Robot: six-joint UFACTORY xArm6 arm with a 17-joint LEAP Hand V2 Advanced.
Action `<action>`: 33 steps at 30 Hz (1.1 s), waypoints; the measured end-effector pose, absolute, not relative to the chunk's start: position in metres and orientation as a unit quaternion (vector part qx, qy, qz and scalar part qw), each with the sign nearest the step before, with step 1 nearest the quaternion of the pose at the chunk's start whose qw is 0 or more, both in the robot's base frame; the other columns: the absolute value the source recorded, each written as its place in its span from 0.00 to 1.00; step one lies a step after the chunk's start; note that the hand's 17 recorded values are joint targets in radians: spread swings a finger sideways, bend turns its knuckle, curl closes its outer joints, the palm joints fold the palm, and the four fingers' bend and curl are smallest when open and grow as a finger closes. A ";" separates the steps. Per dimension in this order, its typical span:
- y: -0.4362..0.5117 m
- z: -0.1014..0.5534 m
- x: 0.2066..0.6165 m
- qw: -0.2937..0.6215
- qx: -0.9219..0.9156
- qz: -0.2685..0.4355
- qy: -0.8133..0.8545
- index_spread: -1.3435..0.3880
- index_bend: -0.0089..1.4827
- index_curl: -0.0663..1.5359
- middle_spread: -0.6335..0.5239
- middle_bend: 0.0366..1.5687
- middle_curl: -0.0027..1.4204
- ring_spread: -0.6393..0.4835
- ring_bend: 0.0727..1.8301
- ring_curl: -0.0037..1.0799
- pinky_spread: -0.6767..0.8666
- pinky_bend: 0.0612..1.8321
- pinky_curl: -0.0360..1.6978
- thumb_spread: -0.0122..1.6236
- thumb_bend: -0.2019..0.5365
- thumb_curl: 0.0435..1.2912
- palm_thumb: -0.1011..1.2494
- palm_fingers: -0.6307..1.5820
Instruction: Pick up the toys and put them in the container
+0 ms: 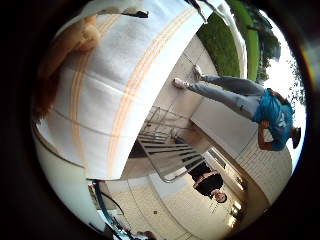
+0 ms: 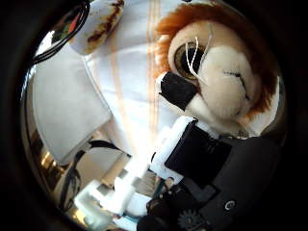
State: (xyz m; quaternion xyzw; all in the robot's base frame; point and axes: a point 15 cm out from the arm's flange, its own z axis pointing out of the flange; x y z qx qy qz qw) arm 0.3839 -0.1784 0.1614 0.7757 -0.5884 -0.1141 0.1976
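A plush lion toy [image 2: 219,65] with an orange mane and a cream face lies on a white cloth with orange stripes [image 2: 130,67]. It fills much of the right thumb side palm view, so it is close to the palm. My right hand [image 2: 188,154] reaches toward it, and one black fingertip [image 2: 177,90] rests against the lion's face. The fingers are not curled round the toy. The right little finger side palm view shows the striped cloth [image 1: 120,80] and an orange-brown plush shape [image 1: 70,45] at its edge. I cannot make out a container for certain.
A brown speckled thing [image 2: 102,24] lies on the cloth beside a loop of black cables. Past the table edge [image 1: 100,165] are a paved patio, a metal rack [image 1: 165,145], grass [image 1: 220,45] and people standing away from the table.
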 end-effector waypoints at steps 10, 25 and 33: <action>-0.171 0.200 0.362 0.158 0.757 -0.119 -0.623 0.43 0.29 0.18 0.39 0.66 0.56 0.52 0.66 0.67 0.60 0.78 0.23 0.72 0.29 0.35 0.79 0.78; -0.128 0.251 0.333 0.095 0.766 -0.167 -0.614 0.27 0.47 0.26 0.36 0.77 0.68 0.45 0.76 0.78 0.52 0.91 0.35 0.77 0.26 0.43 0.81 0.67; -0.087 0.295 0.330 0.063 0.789 -0.145 -0.594 0.23 0.51 0.33 0.36 0.81 0.71 0.45 0.80 0.80 0.51 0.93 0.38 0.78 0.26 0.45 0.80 0.64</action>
